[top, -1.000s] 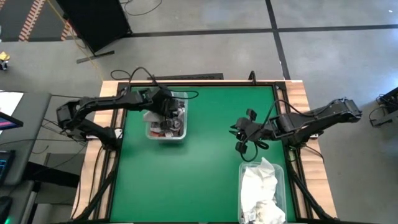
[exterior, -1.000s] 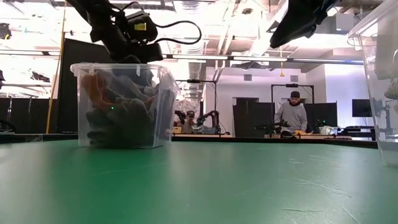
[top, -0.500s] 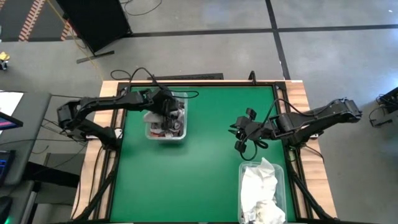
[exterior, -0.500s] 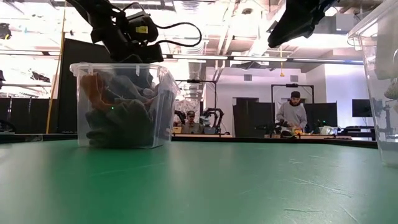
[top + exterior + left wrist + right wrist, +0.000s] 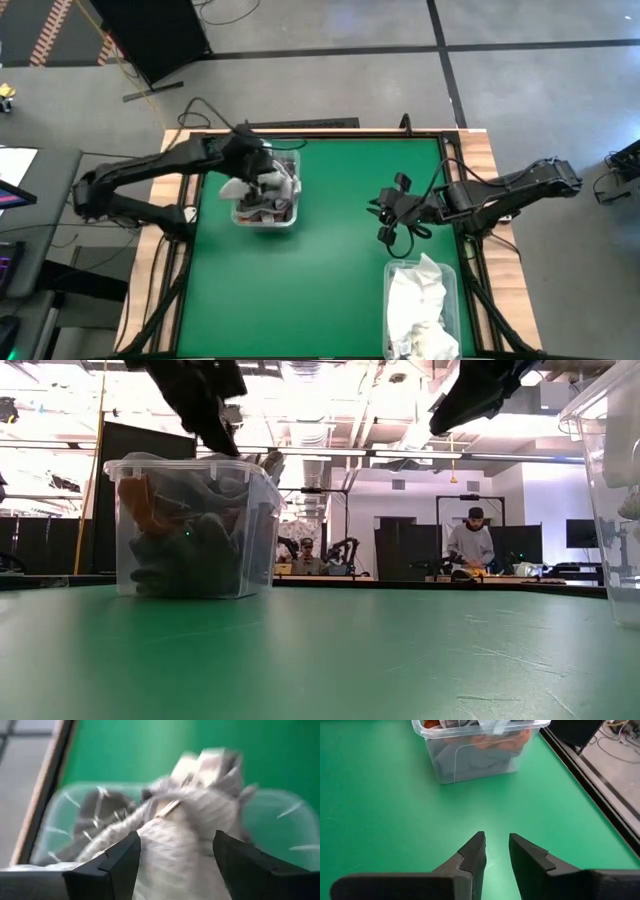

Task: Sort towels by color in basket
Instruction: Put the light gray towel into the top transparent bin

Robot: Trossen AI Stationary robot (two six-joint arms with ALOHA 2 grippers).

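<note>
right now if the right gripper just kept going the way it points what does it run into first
Most likely the clear bin holding the dark and orange towels. The right gripper hangs above bare green table, fingers slightly apart, aimed toward that bin with nothing between. If its line dips, it may meet the table first.

We see a green table (image 5: 320,250) framed in wood. Beyond it, a person (image 5: 469,545) stands at far desks.
</note>
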